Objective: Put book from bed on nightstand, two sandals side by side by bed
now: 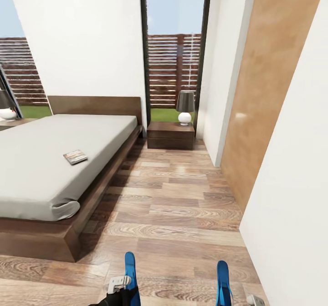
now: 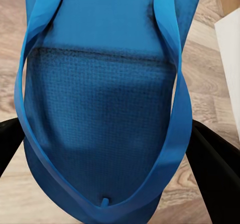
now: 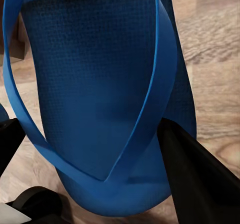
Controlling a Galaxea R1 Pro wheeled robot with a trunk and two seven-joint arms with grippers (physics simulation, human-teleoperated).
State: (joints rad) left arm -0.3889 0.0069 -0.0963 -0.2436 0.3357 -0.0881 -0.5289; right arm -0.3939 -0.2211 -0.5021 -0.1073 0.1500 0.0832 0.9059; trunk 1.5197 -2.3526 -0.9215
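The book (image 1: 75, 157) lies flat on the grey mattress of the bed (image 1: 45, 160), near its right side. A dark-brown nightstand (image 1: 171, 135) stands past the bed's head by the window. My left gripper (image 1: 120, 286) is shut on one blue sandal (image 1: 130, 269), held edge-up above the floor at the foot of the bed. In the left wrist view that sandal (image 2: 105, 98) sits between the black fingers (image 2: 220, 179). My right gripper (image 3: 100, 154) is shut on the other sandal (image 3: 100, 83), which stands edge-up (image 1: 222, 282) to the right.
A lamp (image 1: 185, 107) with a dark shade stands on the nightstand. A second lamp (image 1: 6, 107) shows at the far left edge. A white wall (image 1: 291, 183) runs close on the right. A wood-plank floor strip (image 1: 173, 196) lies between bed and wall.
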